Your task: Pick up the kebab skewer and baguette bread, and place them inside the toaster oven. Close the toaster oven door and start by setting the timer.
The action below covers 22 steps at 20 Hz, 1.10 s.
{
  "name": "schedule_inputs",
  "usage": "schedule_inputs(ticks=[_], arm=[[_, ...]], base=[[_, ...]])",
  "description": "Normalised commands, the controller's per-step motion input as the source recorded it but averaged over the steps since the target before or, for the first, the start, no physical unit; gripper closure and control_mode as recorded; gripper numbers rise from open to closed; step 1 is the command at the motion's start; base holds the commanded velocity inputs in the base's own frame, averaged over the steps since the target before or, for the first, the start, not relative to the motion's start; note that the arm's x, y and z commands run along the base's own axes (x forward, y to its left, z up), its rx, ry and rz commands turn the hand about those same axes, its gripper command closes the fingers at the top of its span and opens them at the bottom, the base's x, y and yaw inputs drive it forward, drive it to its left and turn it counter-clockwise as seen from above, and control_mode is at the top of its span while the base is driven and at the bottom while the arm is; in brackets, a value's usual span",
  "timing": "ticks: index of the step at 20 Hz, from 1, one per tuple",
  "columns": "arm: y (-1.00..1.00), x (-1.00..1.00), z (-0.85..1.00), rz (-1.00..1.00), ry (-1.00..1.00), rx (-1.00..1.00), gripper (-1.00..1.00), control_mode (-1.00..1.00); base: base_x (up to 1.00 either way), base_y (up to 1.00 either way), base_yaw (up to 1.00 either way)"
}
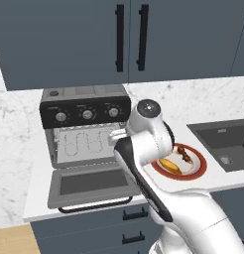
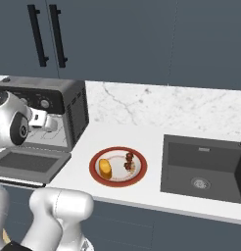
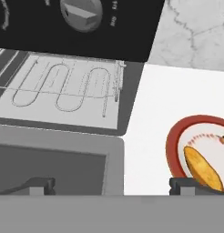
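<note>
Fingers (image 3: 41, 184) spread wide, gripping nothing. Baguette bread (image 2: 106, 168) and kebab skewer (image 2: 128, 162) are sitting on the red-rimmed plate (image 2: 95, 175), right of toaster oven (image 1: 85, 113); toaster oven door (image 1: 91, 183) is hanging open.

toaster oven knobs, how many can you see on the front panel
3, in a row on the black panel of the toaster oven: left knob, middle knob, right knob. None looks hidden in the left base view.
</note>
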Motion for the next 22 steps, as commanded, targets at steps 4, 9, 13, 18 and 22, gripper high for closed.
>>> schedule_inputs(ticks=[4,9,13,18,22], arm=[[1.0,0.52,-0.19,-0.08,-0.23,0.05,-1.0,-1.0],[0.97,0.66,-0.17,-0.12,-0.27,0.02,-1.0,-1.0],[0.76,0.84,-0.06,-0.05,-0.19,0.01,-1.0,-1.0],[0.17,0.58,0.0,0.0,-0.07,0.02,-1.0,-1.0],[0.25,0.25,-0.16,0.0,0.0,0.0,-1.0,-1.0]], base=[[0.0,0.0,0.0],[0.0,0.0,0.0],[0.0,0.0,0.0],[0.0,0.0,0.0],[0.0,0.0,0.0]])
